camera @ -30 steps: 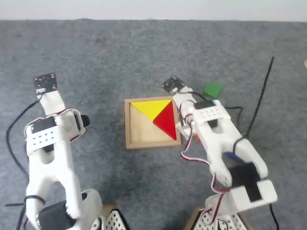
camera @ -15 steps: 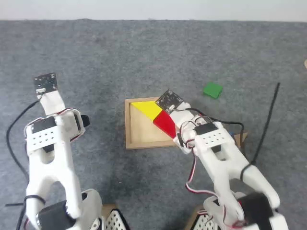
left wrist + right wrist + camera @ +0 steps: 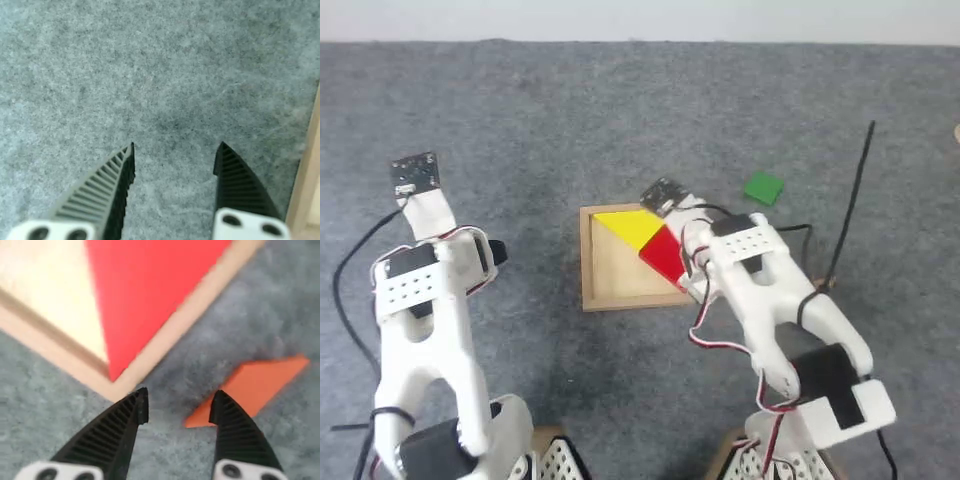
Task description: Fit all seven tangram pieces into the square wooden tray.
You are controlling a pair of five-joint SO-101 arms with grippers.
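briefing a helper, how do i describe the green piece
Find the square wooden tray mid-table on the grey carpet. Beyond its far right corner lies the green piece: a small square alone on the carpet, unlike the yellow triangle and red triangle inside the tray.

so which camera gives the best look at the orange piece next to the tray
The right wrist view: the orange parallelogram lies on the carpet outside the wooden tray's corner, ahead of the open right end effector. In the high view the right arm covers that spot. The left wrist view faces carpet and a tray edge.
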